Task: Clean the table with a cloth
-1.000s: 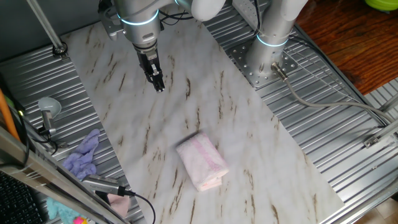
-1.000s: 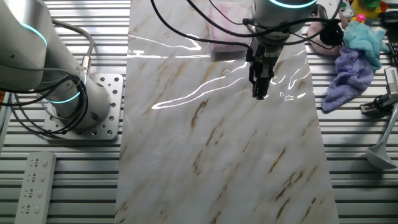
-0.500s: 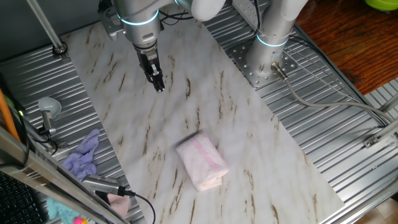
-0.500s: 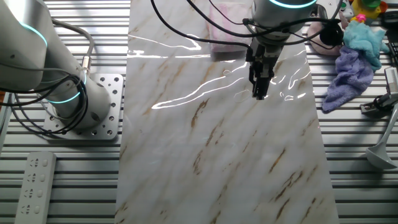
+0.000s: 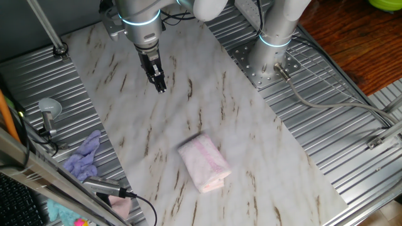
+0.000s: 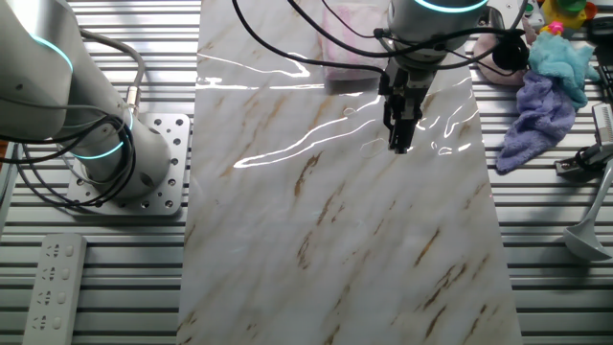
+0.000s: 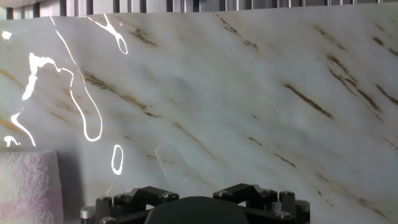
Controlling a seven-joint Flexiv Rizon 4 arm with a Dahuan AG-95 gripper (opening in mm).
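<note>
The pale pink cloth (image 5: 204, 163) lies folded on the white marble-patterned table (image 5: 251, 138), towards its near end. My gripper (image 5: 161, 86) hangs above the sheet well away from the cloth, fingers open and holding nothing. In the other fixed view the gripper (image 6: 399, 144) hovers over the table (image 6: 335, 240), and the cloth (image 6: 350, 19) lies beyond it, partly hidden by the arm. In the hand view the cloth (image 7: 28, 186) shows at the lower left of the table (image 7: 249, 93); my fingers show at the bottom.
A lavender rag (image 5: 83, 160) lies on the ribbed metal beside the sheet, also in the other fixed view (image 6: 536, 120), next to teal fabric (image 6: 560, 53). A second arm's base (image 5: 270, 56) stands beside the sheet. A power strip lies on the metal.
</note>
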